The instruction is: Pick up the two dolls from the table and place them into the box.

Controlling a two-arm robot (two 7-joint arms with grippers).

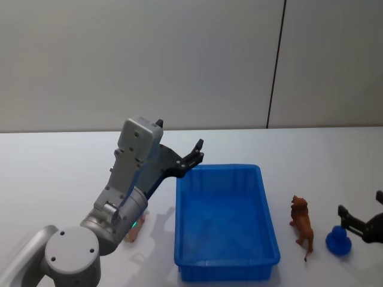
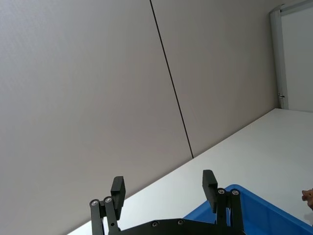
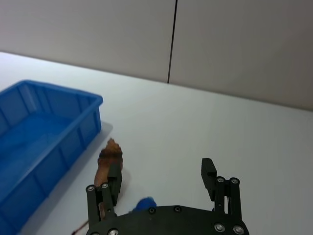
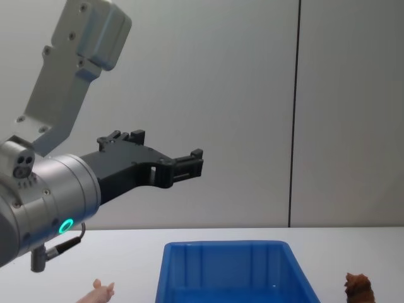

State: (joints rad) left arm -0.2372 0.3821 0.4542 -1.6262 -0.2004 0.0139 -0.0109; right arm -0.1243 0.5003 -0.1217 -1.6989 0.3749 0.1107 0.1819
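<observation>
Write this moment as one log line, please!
left hand: open, raised near blue box | right hand: open, low beside lion doll | pink doll: on table, left of blue box | blue box: empty

White table (image 1: 60,161), pale flat top. On it stood: one blue box (image 1: 268,215), open side up, near the middle; one reddish-brown doll (image 1: 302,226), upright, just right of the box; one pink doll (image 1: 132,232), left of the box, partly hidden; one small blue object (image 1: 338,240), farthest right.

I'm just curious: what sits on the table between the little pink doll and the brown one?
The blue box sits between them, as the head view shows: the pink doll on its left, the brown doll on its right.
</observation>
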